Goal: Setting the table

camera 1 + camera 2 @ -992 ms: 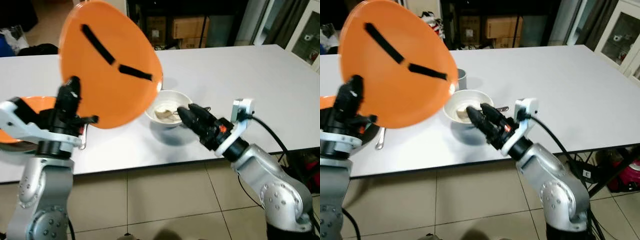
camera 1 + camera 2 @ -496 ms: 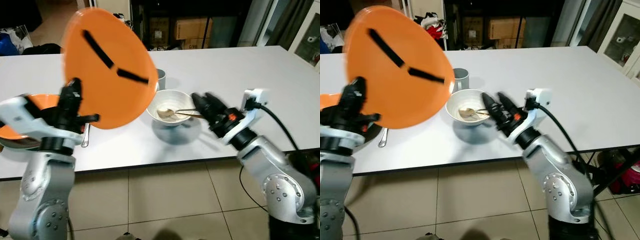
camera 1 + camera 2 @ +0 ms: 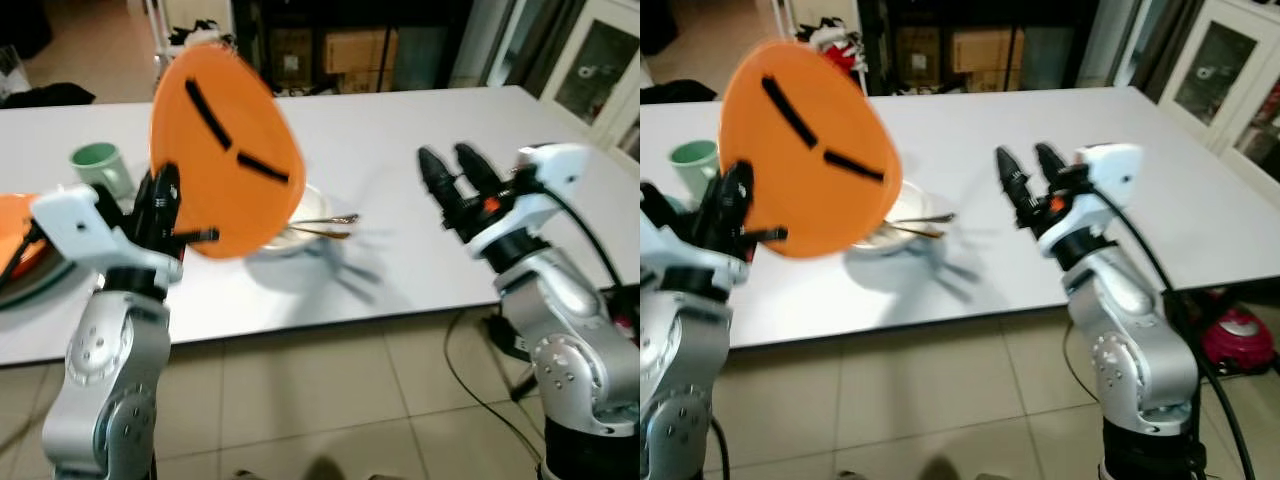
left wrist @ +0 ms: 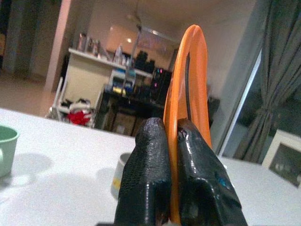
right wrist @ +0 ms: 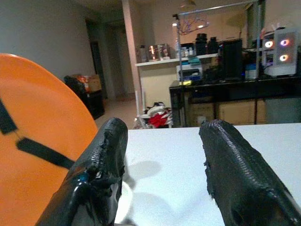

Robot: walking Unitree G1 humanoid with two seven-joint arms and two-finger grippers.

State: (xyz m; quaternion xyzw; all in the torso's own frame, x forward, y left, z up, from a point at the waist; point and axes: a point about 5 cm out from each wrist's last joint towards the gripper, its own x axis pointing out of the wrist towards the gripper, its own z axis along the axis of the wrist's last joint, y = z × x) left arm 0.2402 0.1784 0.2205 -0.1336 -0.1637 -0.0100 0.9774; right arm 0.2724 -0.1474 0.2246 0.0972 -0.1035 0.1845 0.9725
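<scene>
White and long, the rectangular table [image 3: 420, 140] stood on a beige tiled floor [image 3: 330, 400], with a dark shelf of cardboard boxes [image 3: 300, 50] behind it.

Farthest to the left of the round orange plastic plate [image 3: 225, 165] lay a second orange dish [image 3: 15, 235] at the table's left edge, partly cut off by the frame. Just right of that, and still left of the raised plate, stood one pale green ceramic mug [image 3: 100, 168]. The left gripper [image 3: 163, 200] was clamped on the lower rim of the raised plate, one finger on each face, as the left wrist view showed edge-on [image 4: 176, 160]. The plate was held up in the air above the table's near edge, tilted nearly upright, its underside facing the camera and marked with two black strips. In the left wrist view a grey cup with a yellow mark [image 4: 121, 176] stood on the table beyond the fingers.

Just right of the plate and partly hidden behind it sat one white bowl [image 3: 300, 232], blurred, with two thin utensil handles [image 3: 325, 225] sticking out to the right.

Well to the right of the plate, the right gripper [image 3: 458, 168] hovered above the table with its two black fingers spread apart, holding nothing. In all: two orange dishes, one mug, one cup, one bowl.
</scene>
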